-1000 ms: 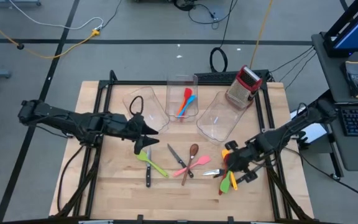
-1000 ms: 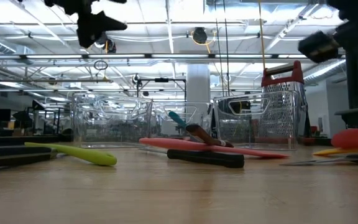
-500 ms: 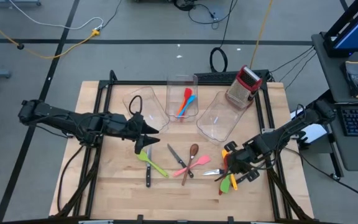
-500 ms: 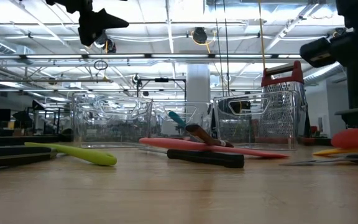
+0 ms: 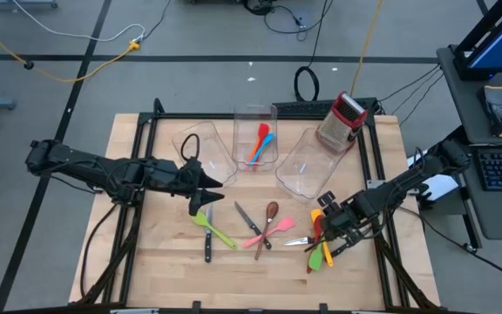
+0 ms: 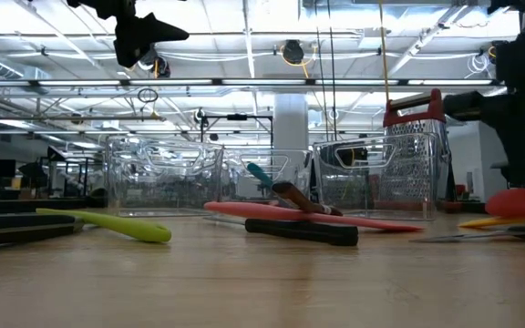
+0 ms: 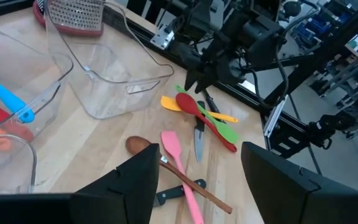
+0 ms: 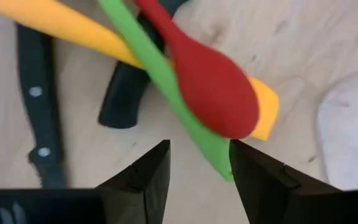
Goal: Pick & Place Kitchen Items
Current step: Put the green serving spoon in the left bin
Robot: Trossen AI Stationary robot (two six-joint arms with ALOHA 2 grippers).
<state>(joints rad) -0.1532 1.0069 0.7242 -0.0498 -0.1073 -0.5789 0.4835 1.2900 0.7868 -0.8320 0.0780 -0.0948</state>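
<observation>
1. While the right gripper (image 5: 323, 234) hangs low over a crossed pile of utensils at the table's right edge, its fingers (image 8: 143, 177) stand apart with nothing between them; it is released, placed, I judge, to pick from this pile.
2. That pile holds a red spoon (image 8: 204, 81) lying on top of a green spatula (image 8: 166, 84) and a yellow spatula (image 8: 73, 28), with black-handled knives (image 8: 39, 112) beside and beneath them on the wood.
3. Because the red spoon sits uppermost and unobstructed, it appears the easiest piece to lift first; the overlap below risks dragging neighbours.
4. The left gripper (image 5: 209, 185) waits above the table's left-centre, fingers (image 7: 126, 186) spread and empty, near a green spoon (image 5: 209, 225).
5. A pink spatula (image 5: 260, 232), a brown spoon (image 5: 271, 215) and two more knives (image 5: 249, 222) lie crossed mid-table, not yet placed.
6. Three clear bins (image 5: 308, 166) stand at the back as the likely destinations; the middle bin (image 5: 253, 118) already contains a blue spoon (image 5: 265, 139) and an orange utensil (image 5: 256, 148).
7. A box grater (image 5: 342, 120) stands by the right-hand bin, apart from the work.
</observation>
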